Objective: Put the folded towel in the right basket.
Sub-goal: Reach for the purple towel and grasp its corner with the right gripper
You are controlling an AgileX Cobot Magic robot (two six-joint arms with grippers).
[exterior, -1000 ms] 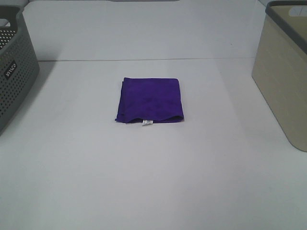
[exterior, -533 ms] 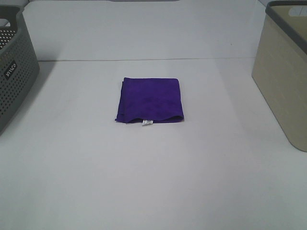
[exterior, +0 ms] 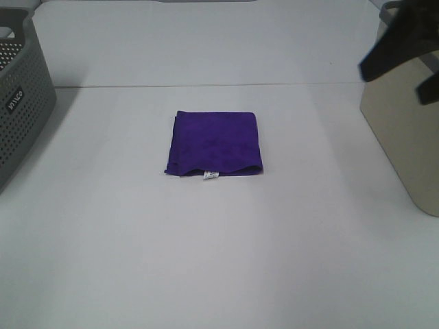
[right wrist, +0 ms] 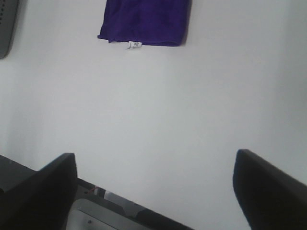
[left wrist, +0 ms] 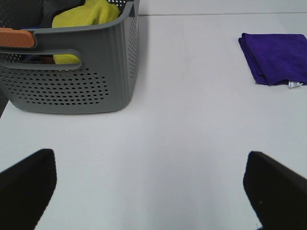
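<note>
Newly arrived at the upper right of the high view, the right tool (exterior: 396,72) hangs blurred in front of the right basket (exterior: 405,137); the folded towel (exterior: 214,142) has not shifted. It lies flat at mid-bench (exterior: 219,260), well apart from both tools. Each tool is released and empty; the left tool (left wrist: 148,184) idles near the grey basket (left wrist: 72,72). Step in hand: approach. The next move probably calls for lowering the right tool onto a towel edge and pinching all layers.
</note>
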